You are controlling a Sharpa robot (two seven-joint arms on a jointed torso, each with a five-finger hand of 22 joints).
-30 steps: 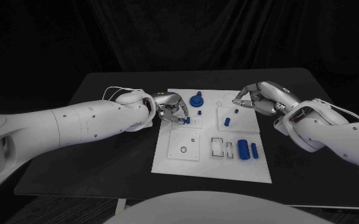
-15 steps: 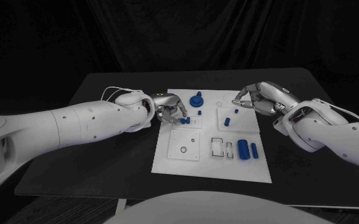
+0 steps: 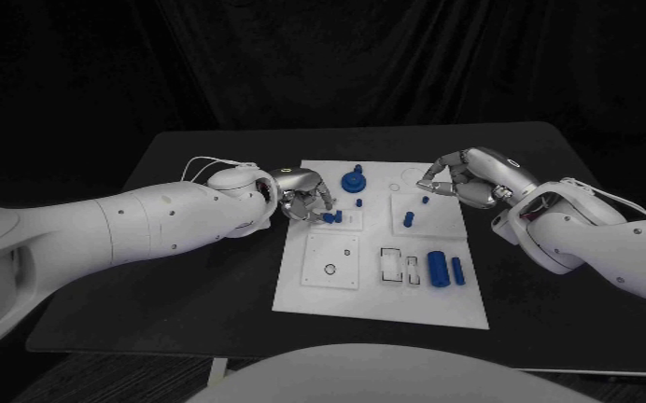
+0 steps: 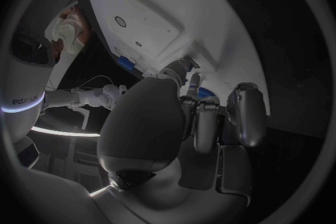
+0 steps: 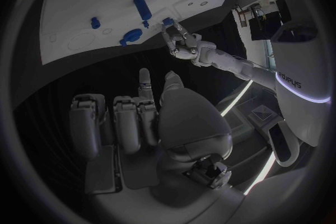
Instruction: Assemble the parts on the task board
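Movement over the last second is slight: our silver left hand (image 3: 307,196) lowers its fingers at the small blue peg (image 3: 337,216) at the near left of the white task board (image 3: 381,305), and we cannot tell whether it pinches the peg. Our silver right hand (image 3: 460,177) stays curled on nothing above the board's far right edge. We judge the seating unfinished.

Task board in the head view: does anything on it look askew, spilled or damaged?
Nothing stands out. The task board lies flat on the table, and the two blue cylinders lie side by side near its right edge. The left hand is at a small blue part by the board's left edge. The right hand hovers holding nothing.
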